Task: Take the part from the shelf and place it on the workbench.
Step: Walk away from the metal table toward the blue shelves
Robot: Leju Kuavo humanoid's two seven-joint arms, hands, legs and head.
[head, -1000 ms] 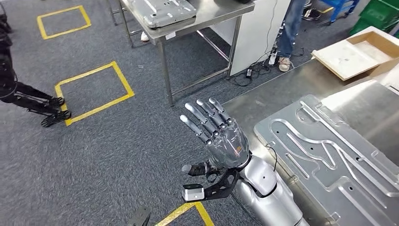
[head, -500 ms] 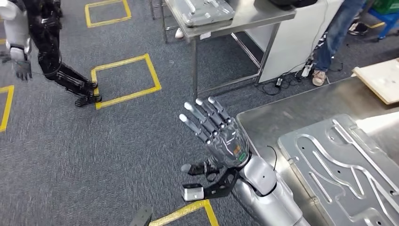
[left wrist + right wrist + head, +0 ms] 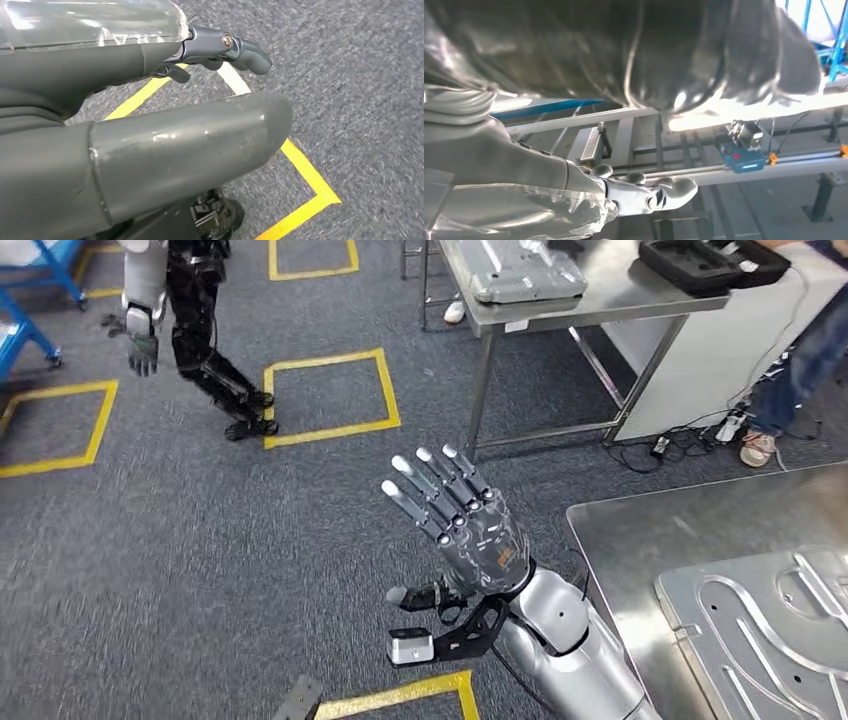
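The grey metal part, a flat plate with curved grooves, lies on the steel workbench at the lower right of the head view. My right hand is raised over the carpet just left of the workbench's corner, fingers spread and holding nothing. In the left wrist view the left hand hangs above grey carpet with yellow tape lines. In the right wrist view my right hand has its fingers stretched out with nothing in them, under a blurred shiny surface.
A steel table stands ahead with another grey part and a black case on it. Another robot stands at the far left by yellow floor squares. A person's leg and cables are at the right.
The whole view has swung to the left: the workbench and part slid toward the picture's right edge and more of the other robot came into sight. My right hand keeps its spread pose.
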